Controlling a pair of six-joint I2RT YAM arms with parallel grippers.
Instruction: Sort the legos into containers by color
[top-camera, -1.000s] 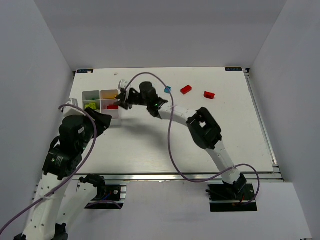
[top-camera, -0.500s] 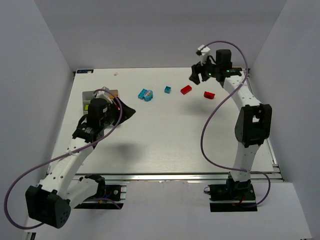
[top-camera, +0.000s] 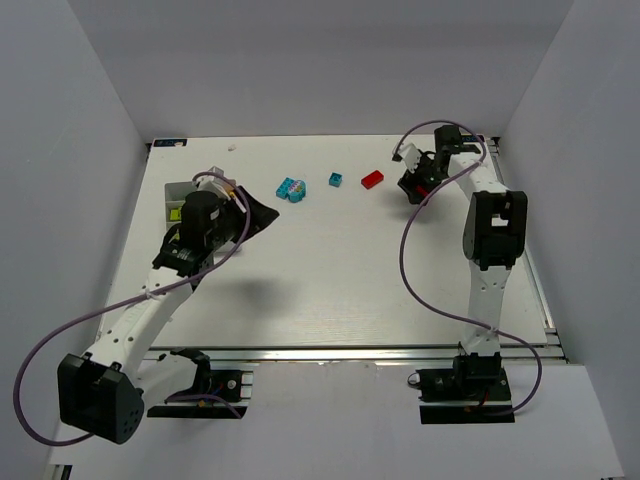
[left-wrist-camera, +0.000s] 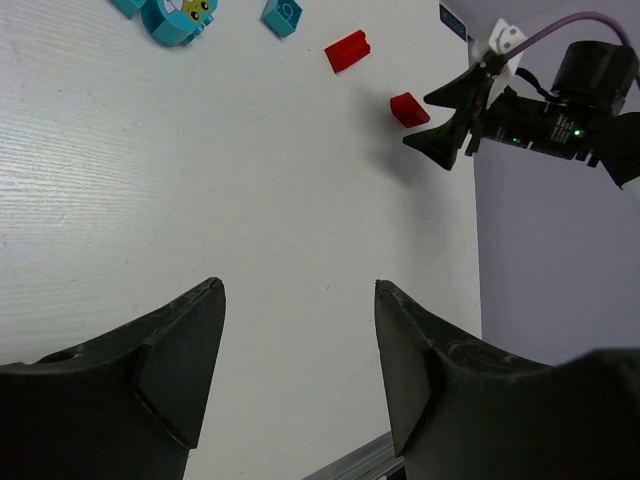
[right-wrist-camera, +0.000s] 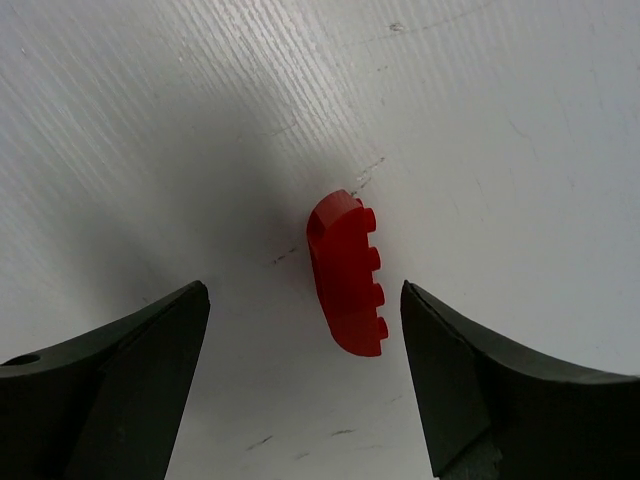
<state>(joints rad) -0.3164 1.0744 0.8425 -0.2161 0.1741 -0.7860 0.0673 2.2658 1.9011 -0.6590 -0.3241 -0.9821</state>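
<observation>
We count four unsorted: cyan plastic brick cluster (top-camera: 291, 188), small cyan brick (top-camera: 335, 179), rectangular red brick (top-camera: 372, 179), curved red brick (right-wrist-camera: 348, 272) between wide right gripper (right-wrist-camera: 302, 292); left gripper (left-wrist-camera: 298, 290) parted, empty.

Seen from the table (top-camera: 320, 280) centre: rounded red brick (right-wrist-camera: 347, 272) on its side at two o'clock, flat red brick (top-camera: 372, 179) at one, small cyan brick (top-camera: 335, 179) at twelve, cyan cluster (top-camera: 290, 188) at eleven, white tray (top-camera: 172, 190), mostly hidden, roughly at ten.
</observation>
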